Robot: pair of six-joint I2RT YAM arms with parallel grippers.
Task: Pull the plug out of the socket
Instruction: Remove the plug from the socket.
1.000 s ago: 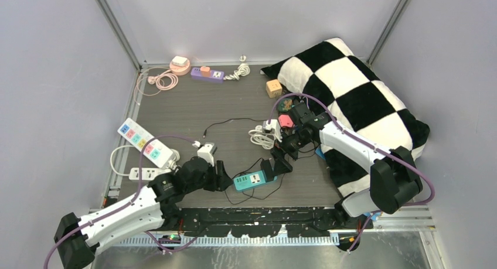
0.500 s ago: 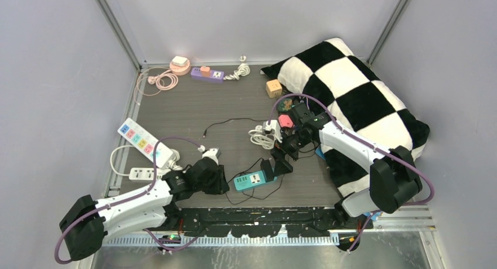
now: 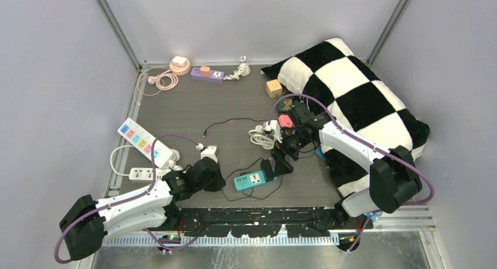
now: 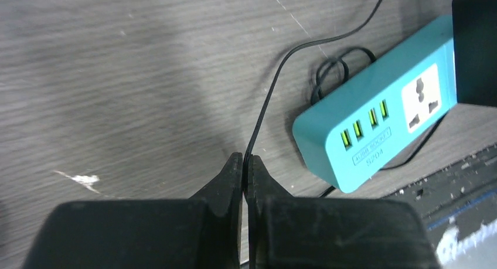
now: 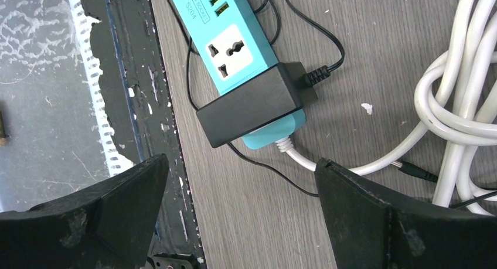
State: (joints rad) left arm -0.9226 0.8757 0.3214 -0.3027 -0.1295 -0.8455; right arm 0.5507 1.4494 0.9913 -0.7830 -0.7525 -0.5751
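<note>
Plug (image 5: 258,102): a black block seated in the end of the teal socket strip (image 5: 234,40), at lower centre of the top view, with its thin lead leaving from one side.
Strip: it lies flat on the grey table (image 3: 193,111), close to the front edge. Four green USB ports and one free universal outlet face up.
Right gripper (image 5: 240,169): the jaws are spread wide, one finger at each lower corner of the wrist view. The plug sits in the gap ahead of them, and neither finger touches it.
Left gripper (image 4: 243,163): the jaws are squeezed together, and the thin black cable (image 4: 275,87) runs straight into the seam between them — pinched there, just left of the strip.
Cable: it curls in small loops against the strip's long side, then trails off toward the top of the left wrist view.
White cord (image 5: 463,105): it is coiled at the right edge of the right wrist view — one strand enters the strip's end beneath the plug.
Surroundings: a checkered pillow (image 3: 351,99) fills the right of the top view, a white power strip (image 3: 146,143) lies at left, and a purple power strip (image 3: 208,74) lies at upper centre.
</note>
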